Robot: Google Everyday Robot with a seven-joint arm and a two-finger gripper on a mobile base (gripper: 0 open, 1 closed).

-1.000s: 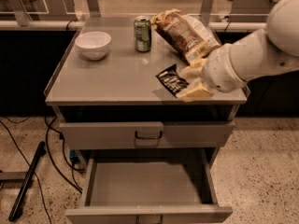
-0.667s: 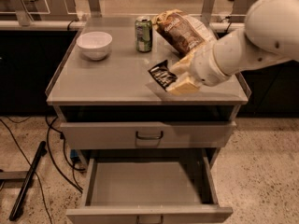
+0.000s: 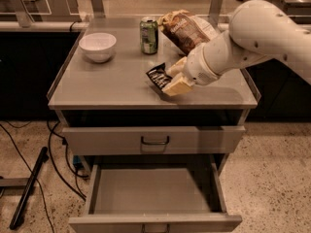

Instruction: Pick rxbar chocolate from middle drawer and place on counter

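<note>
The rxbar chocolate (image 3: 157, 76), a flat black wrapper with white lettering, is held tilted just above the counter (image 3: 107, 84) near its middle. My gripper (image 3: 171, 79) is shut on the bar's right end, its cream fingers (image 3: 179, 85) low over the counter top. The white arm reaches in from the upper right. The middle drawer (image 3: 150, 191) stands pulled out below, its grey floor bare. The drawer above it (image 3: 154, 140) is shut.
On the counter stand a white bowl (image 3: 97, 46) at the back left, a green can (image 3: 148, 35) at the back middle, and a brown-and-yellow chip bag (image 3: 185, 30) behind my gripper. Black cables and a dark bar (image 3: 29, 186) lie on the floor at left.
My gripper has carried the bar leftward across the counter, from near the right front edge toward the middle, staying shut on it.
</note>
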